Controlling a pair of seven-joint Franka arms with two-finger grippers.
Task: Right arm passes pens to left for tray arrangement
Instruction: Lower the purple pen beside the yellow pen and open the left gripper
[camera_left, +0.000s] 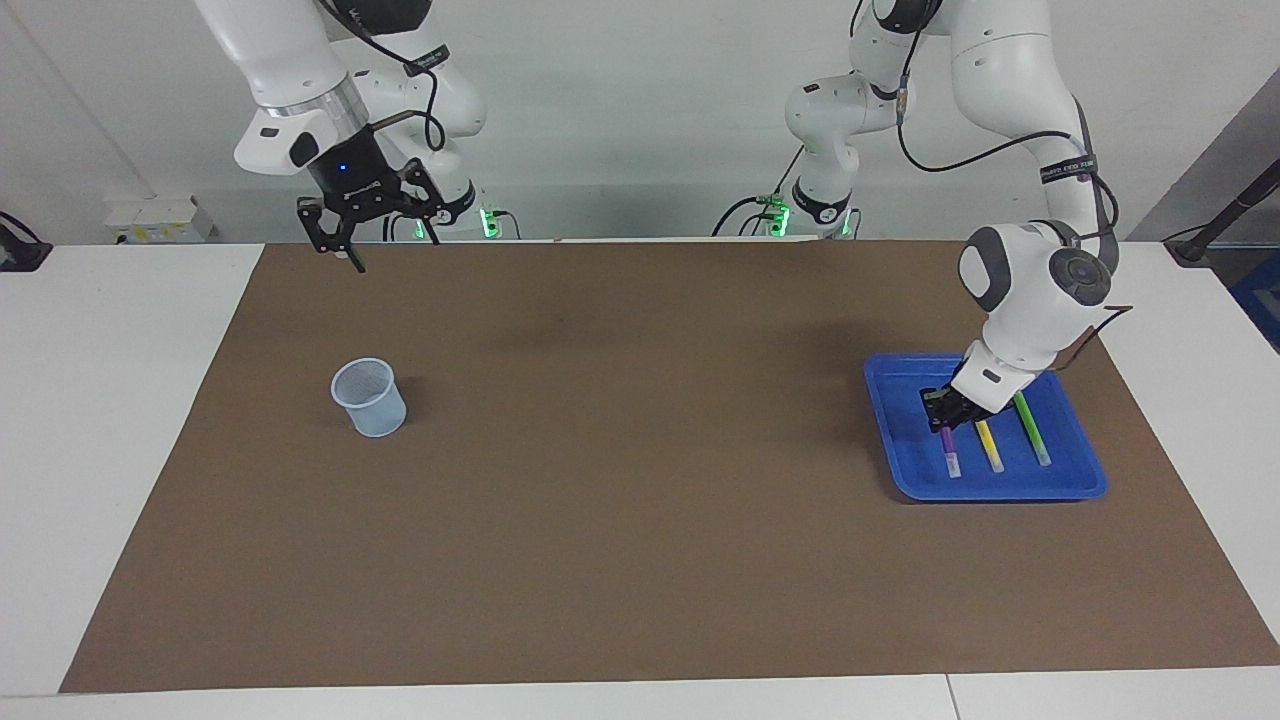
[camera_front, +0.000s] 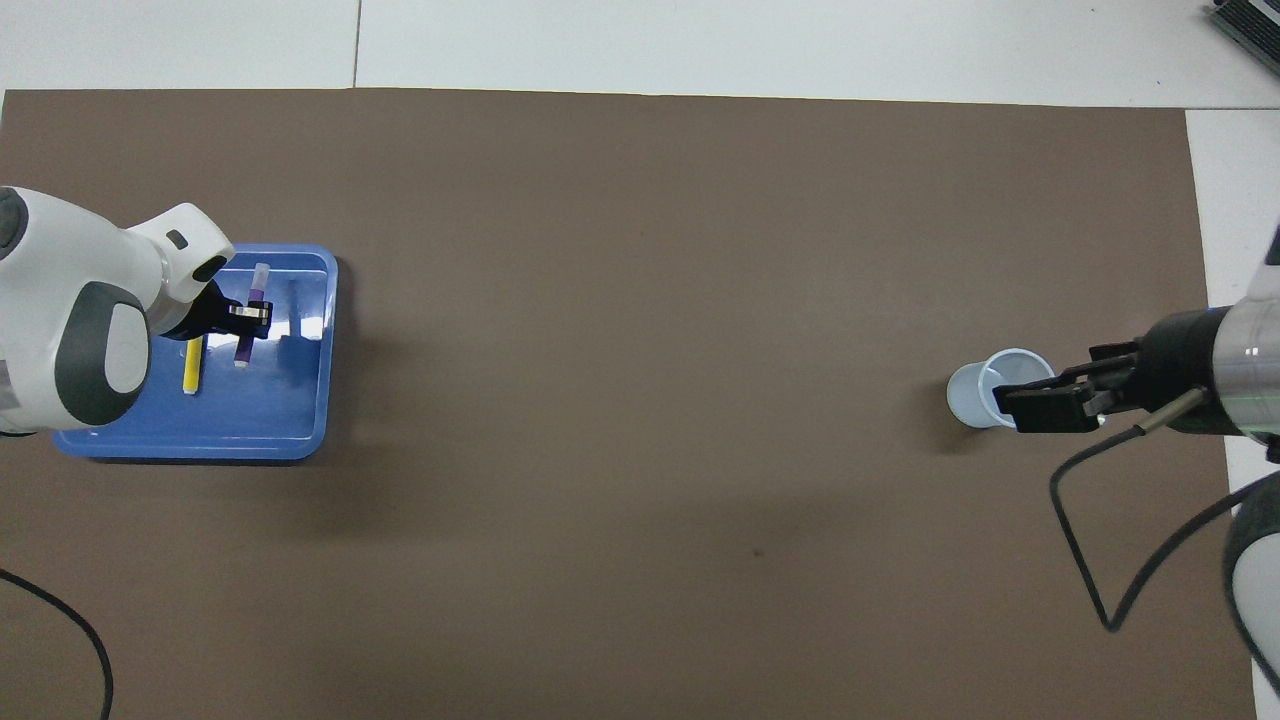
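Your left gripper (camera_left: 945, 416) is low inside the blue tray (camera_left: 1085, 480), its fingers clamped on the purple pen (camera_left: 948, 452). That pen is held just above the tray floor, its pale cap pointing away from the robots. Just beside the fingers, toward the left arm's end of the tabletop, lies the yellow pen (camera_left: 989, 446), and past it the green pen (camera_left: 1030, 428), all three roughly parallel. In the overhead view the left arm covers the green pen. On the side of the fingers toward the middle of the tabletop, a strip of bare tray floor separates the purple pen from the raised rim.

Your right gripper (camera_left: 345, 215) hangs high over the brown mat (camera_left: 640, 560) well in from the edge closest to the robots, fingers wide apart and holding nothing. Below it, about as far out on the mat, stands the translucent pale-blue cup (camera_left: 369, 398). Between cup and tray the mat is a broad open stretch.
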